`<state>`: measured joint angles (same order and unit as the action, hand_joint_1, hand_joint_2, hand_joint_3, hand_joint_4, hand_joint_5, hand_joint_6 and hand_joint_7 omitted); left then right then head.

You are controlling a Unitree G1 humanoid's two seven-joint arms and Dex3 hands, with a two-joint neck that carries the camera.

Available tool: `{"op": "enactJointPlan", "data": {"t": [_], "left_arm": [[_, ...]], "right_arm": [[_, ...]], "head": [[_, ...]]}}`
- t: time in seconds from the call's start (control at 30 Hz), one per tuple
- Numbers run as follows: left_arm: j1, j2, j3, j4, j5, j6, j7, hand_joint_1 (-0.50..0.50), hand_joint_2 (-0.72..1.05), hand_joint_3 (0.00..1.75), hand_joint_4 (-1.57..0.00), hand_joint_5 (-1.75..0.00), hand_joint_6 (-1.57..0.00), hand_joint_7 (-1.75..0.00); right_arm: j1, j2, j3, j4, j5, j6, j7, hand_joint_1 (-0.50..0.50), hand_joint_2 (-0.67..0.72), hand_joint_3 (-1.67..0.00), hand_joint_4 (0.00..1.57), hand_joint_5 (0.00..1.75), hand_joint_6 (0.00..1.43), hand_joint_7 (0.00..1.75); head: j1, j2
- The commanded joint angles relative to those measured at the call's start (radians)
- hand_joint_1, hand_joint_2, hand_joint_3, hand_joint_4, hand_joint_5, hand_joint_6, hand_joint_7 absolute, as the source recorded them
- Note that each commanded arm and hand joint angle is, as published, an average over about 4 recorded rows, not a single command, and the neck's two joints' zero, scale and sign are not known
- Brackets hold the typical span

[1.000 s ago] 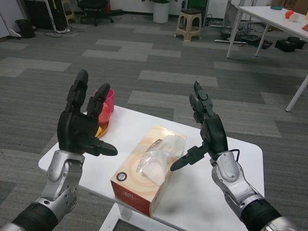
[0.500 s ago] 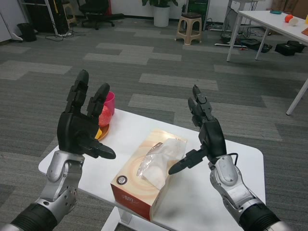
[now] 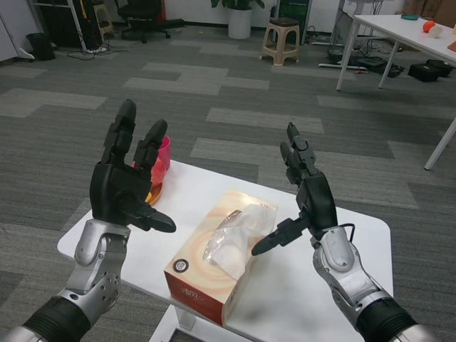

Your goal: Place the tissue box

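— Cardboard first: where is the peach-and-orange rectangular tissue box [image 3: 223, 254]?

— On the white surface [image 3: 356, 271], lying diagonally, one short end at the near edge and the other pointing toward the middle. Crumpled white tissue in clear plastic [image 3: 235, 237] sticks up from the slot on top.

— And the left robot hand [image 3: 122, 184]?

— Raised above the left edge of the surface, palm turned inward, fingers apart and pointing up, thumb reaching toward the box. It holds nothing and is apart from the box.

— The right robot hand [image 3: 306, 199]?

— Up over the middle of the surface, just right of the box, fingers spread upward. Its thumb points at the tissue tuft; I cannot tell whether the tip touches it. Nothing is in its grasp.

— Anything else on the surface?

— A pink plastic cup [image 3: 161, 154] at the far left corner, partly hidden behind the left fingers, with something yellow and orange [image 3: 150, 194] just beside it at the left edge; too hidden to say what.
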<state>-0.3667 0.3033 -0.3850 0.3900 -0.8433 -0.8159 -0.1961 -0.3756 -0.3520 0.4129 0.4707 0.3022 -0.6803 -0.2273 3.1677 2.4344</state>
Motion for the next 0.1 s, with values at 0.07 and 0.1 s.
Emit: {"op": "enactJointPlan", "data": {"t": [0.07, 0.1], "left_arm": [[-0.012, -0.005, -0.006, 0.007, 0.005, -0.005, 0.000, 0.50, -0.19, 0.00, 0.00, -0.41, 0.00, 0.00], [-0.012, -0.005, -0.006, 0.007, 0.005, -0.005, 0.000, 0.50, -0.19, 0.00, 0.00, -0.41, 0.00, 0.00]], "right_arm": [[-0.012, -0.002, -0.009, 0.003, 0.003, -0.004, -0.005, -0.46, 0.22, -0.08, 0.03, 0.00, 0.00, 0.00], [-0.012, -0.001, -0.009, 0.004, 0.003, -0.004, -0.005, -0.46, 0.22, -0.08, 0.03, 0.00, 0.00, 0.00]], "head": [[0.011, -0.004], [0.011, -0.007]]}}
